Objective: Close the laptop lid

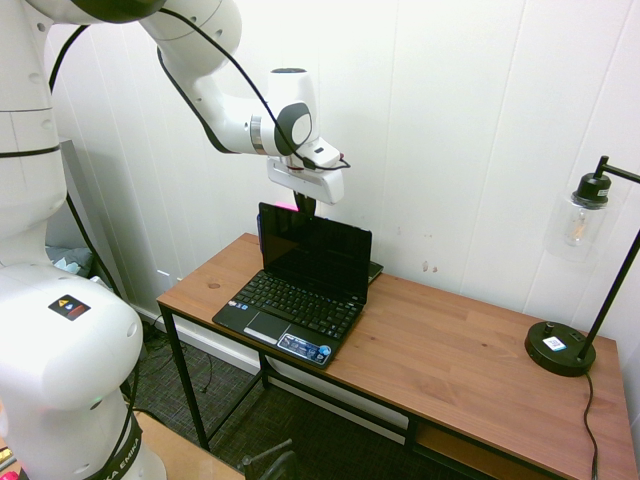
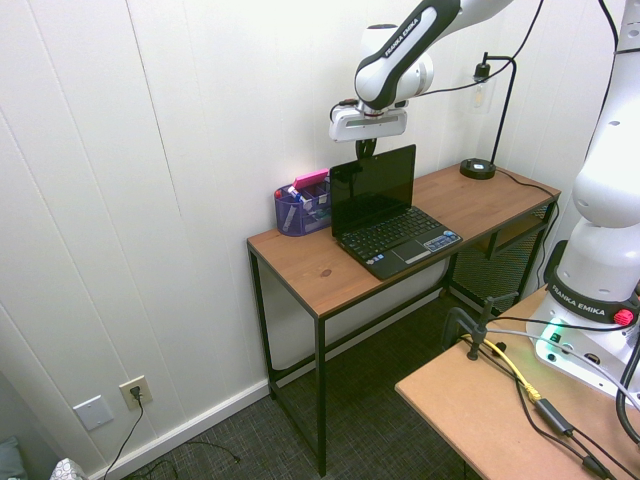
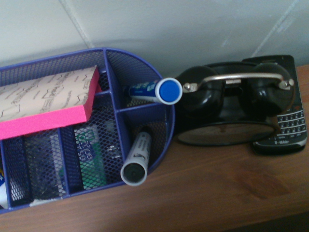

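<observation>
My tool [image 1: 307, 207], fingers closed on nothing, hangs just behind the top edge of the upright laptop lid [image 1: 315, 251]. Approach step, I judge; next, push the lid forward and down onto the keyboard [image 1: 296, 300].

Laptop lid [image 1: 312, 251] is hiding the desk organizer [image 2: 300, 208] in the first exterior view, only a pink sliver showing. Gripper [image 1: 305, 206] fingertips are sitting behind the lid's top edge. Organizer is running off the wrist view's edge. Phone [image 3: 282, 113] is partly covered by the alarm clock [image 3: 231, 106].
</observation>
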Controlling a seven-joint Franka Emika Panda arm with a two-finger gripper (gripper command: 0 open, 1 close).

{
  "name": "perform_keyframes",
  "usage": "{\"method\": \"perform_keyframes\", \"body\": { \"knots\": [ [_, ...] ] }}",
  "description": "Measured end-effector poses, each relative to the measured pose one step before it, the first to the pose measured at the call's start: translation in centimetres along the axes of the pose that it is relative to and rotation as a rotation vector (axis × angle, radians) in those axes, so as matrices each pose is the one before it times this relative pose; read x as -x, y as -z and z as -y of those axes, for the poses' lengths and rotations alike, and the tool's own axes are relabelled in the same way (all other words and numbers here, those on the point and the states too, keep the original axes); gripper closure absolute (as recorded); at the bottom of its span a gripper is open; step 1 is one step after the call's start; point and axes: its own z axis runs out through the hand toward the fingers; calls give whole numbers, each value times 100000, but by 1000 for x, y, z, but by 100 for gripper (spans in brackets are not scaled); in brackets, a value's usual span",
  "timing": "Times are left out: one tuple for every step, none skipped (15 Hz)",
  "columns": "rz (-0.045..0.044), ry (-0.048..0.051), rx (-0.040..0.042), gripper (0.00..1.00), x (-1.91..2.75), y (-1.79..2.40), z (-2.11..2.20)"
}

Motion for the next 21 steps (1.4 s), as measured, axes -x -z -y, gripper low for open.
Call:
{"method": "perform_keyframes", "body": {
  "knots": [
    [242, -466, 306, 100, 174, 67, -443],
    [447, -550, 426, 100, 207, -11, -517],
    [834, -720, 614, 100, 281, -170, -627],
    [834, -587, 865, 100, 354, -297, -717],
    [780, -594, 800, 100, 400, -374, -767],
    [1032, -732, 835, 100, 409, -490, -805],
    [1223, -905, 1054, 100, 399, -604, -812],
    [1197, -1017, 914, 100, 347, -696, -733],
    [1089, -545, 1398, 100, 328, -663, -648],
    [1227, -556, 1382, 100, 348, -628, -595],
    [1272, -307, 1432, 100, 339, -652, -619],
    [1462, -254, 1670, 100, 347, -749, -677],
    [1300, -385, 1586, 100, 332, -744, -633],
    [1401, -458, 1059, 100, 217, -594, -508],
    [1619, -518, 941, 100, 118, -606, -410],
    [1548, -416, 1169, 100, 93, -711, -390],
    [1265, -370, 1226, 100, 59, -730, -298],
    [955, -413, 1338, 100, -15, -728, -200],
    [974, -432, 1306, 100, -98, -720, -188],
    [616, -260, 966, 100, -148, -583, -162],
    [168, -157, 350, 100, -186, -311, -107]
  ]
}}
